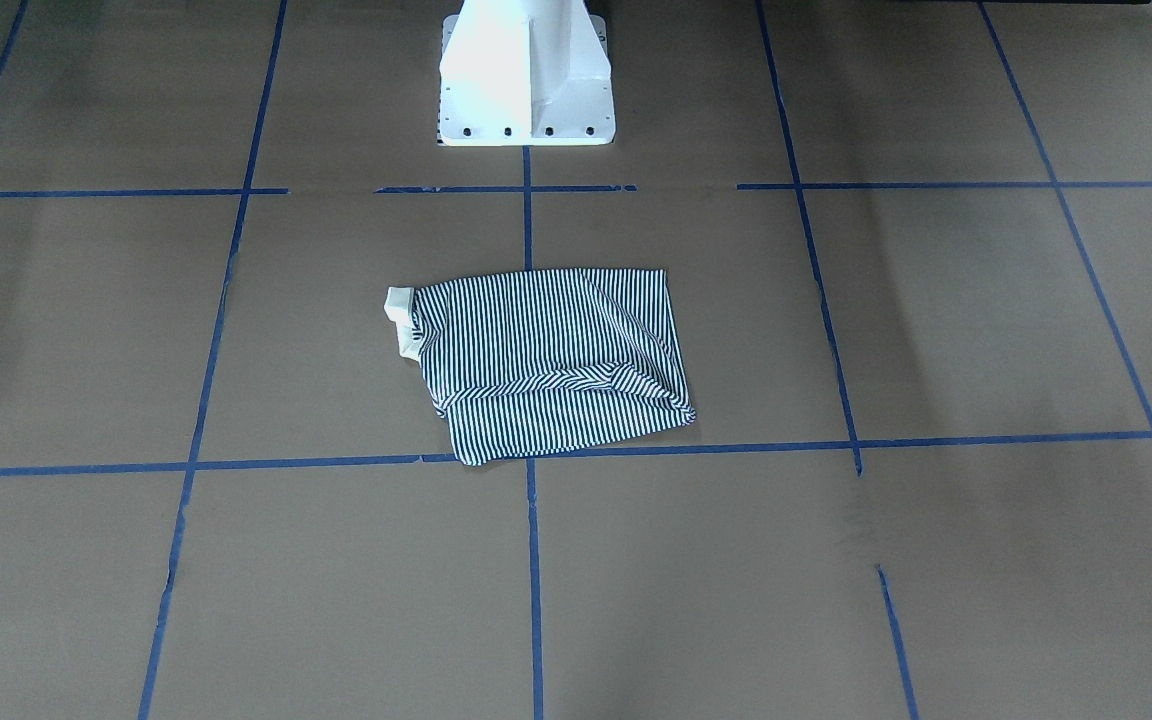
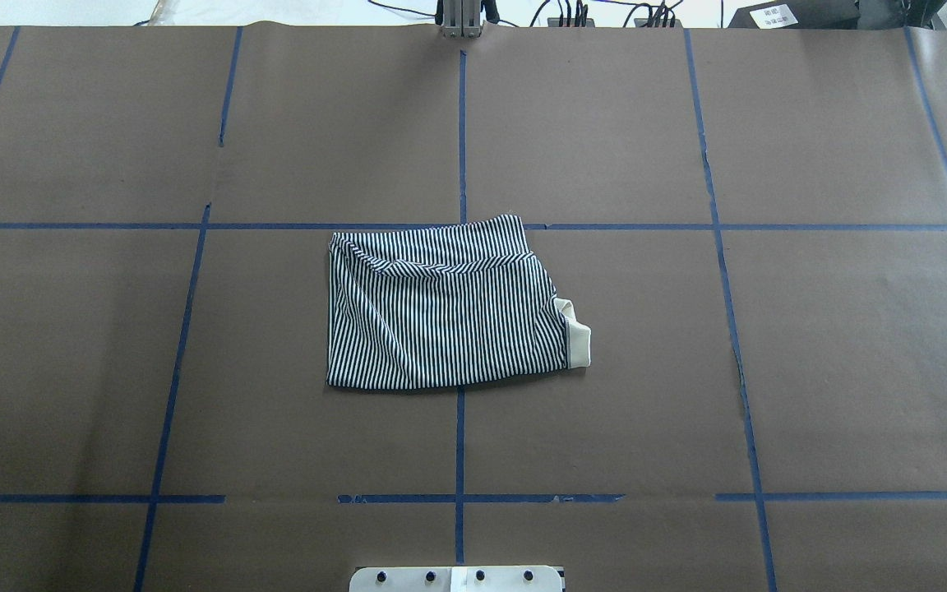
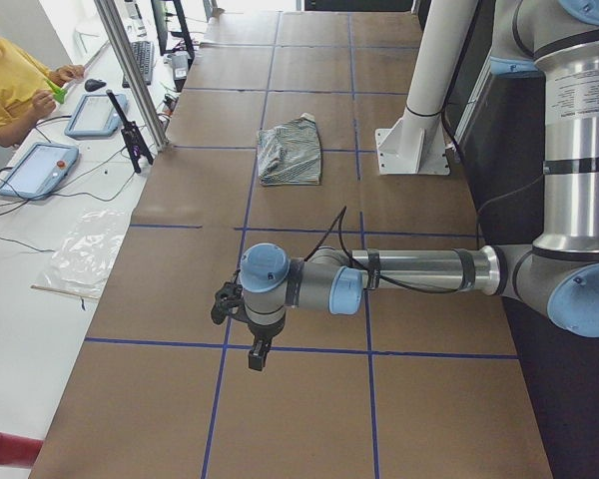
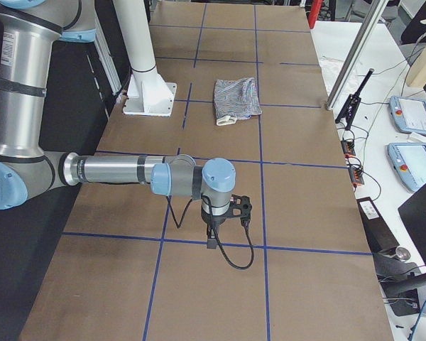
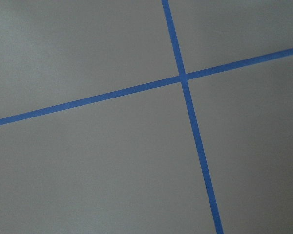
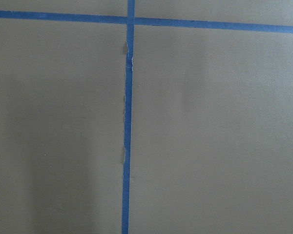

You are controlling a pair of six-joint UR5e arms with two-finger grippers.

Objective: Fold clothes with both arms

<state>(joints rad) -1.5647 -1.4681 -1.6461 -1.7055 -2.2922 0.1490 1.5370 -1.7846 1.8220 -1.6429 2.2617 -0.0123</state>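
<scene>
Plainly, the polo shirt (image 2: 449,308) lay folded into a compact, roughly rectangular bundle on the brown paper-covered table (image 2: 852,370); its thin navy-and-white stripes ran evenly across the top layer, while along the edge away from my pedestal (image 1: 526,80) a turned-over flap showed the stripes slanting; the plain cream collar (image 2: 579,341) poked out of the bundle on the side towards my right arm; I could make out no buttons or logo.

My left pincer (image 3: 256,357) hung pointing down over the table near a blue tape line (image 3: 309,348), at the end of a forearm stretched out level; the shirt lay well apart from it, far off on its right-hand side, towards the table's middle; my right pincer (image 4: 211,241) hung the same way over its own end of the table, and the shirt lay well apart from it too, off on its left-hand side; so the bundle sat between my two pincers, touching neither, just in front of the pedestal.

Whether either pincer's jaws were spread or pressed together I could not tell, as each showed only small in a side view; both wrist cameras saw just bare paper and crossing tape.
</scene>
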